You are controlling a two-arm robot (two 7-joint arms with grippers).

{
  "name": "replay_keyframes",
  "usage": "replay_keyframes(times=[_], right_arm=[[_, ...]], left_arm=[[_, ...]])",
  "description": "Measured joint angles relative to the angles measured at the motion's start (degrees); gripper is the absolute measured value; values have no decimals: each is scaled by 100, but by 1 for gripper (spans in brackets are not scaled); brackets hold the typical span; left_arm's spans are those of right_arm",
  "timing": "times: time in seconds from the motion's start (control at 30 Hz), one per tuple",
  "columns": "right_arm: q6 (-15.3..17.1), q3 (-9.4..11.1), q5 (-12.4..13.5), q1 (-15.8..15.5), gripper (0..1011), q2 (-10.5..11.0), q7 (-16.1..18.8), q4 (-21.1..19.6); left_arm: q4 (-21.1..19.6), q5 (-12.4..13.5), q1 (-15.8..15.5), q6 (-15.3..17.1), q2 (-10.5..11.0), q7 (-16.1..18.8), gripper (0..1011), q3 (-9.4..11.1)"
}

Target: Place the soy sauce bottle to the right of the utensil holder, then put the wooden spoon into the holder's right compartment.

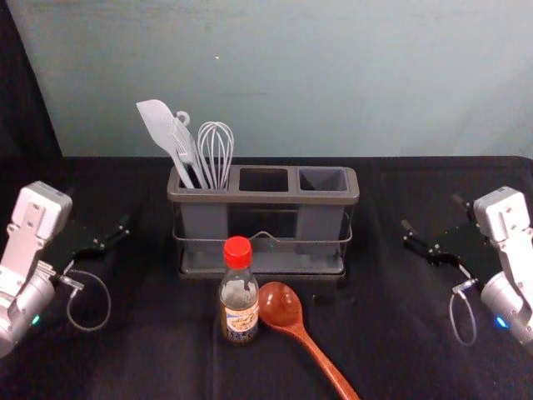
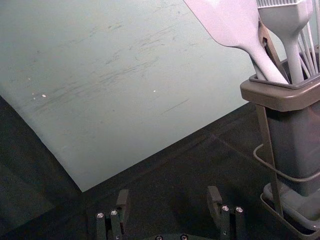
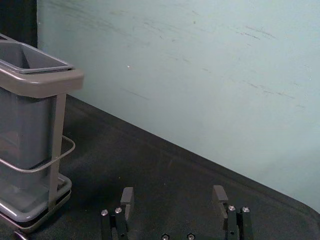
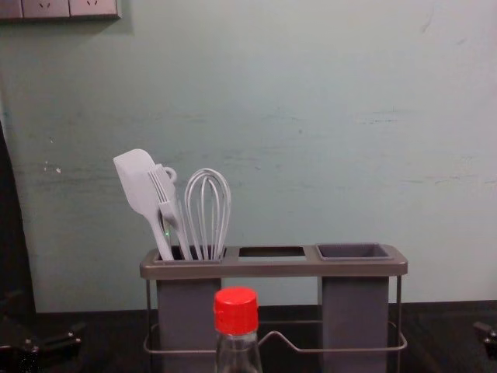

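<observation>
Taking twelve o'clock as straight ahead of the robot, you have the bottle (image 1: 239, 302) upright on the tabletop (image 1: 158, 342), on the near side of the holder (image 1: 263, 199), between six and seven o'clock from its middle. The spoon (image 1: 281, 306) lies just beside the bottle, its bowl at about three o'clock from it and its handle running out toward five.

Your left gripper (image 1: 112, 234) is out at the holder's nine o'clock side; from it, the bottle lies at about four o'clock, well apart. In the left wrist view you see the left gripper (image 2: 169, 192) with its fingers spread and nothing between them. Your right gripper (image 1: 430, 212) is out at the holder's three o'clock side, with the bottle and the spoon's bowl both toward eight o'clock from it, well apart. Its own wrist view shows you its fingers spread as well, nothing between them.

You can see the spatula (image 1: 160, 125) and whisk (image 1: 216, 154) standing in the holder's left compartment, while its right compartment (image 1: 323, 179) is open at the top.
</observation>
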Motion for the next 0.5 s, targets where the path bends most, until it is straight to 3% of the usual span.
replay_keyframes(times=[0.5], right_arm=[[0, 0, 0, 0, 1003, 0, 0, 0]], left_arm=[[0, 0, 0, 0, 0, 0, 1012, 0]])
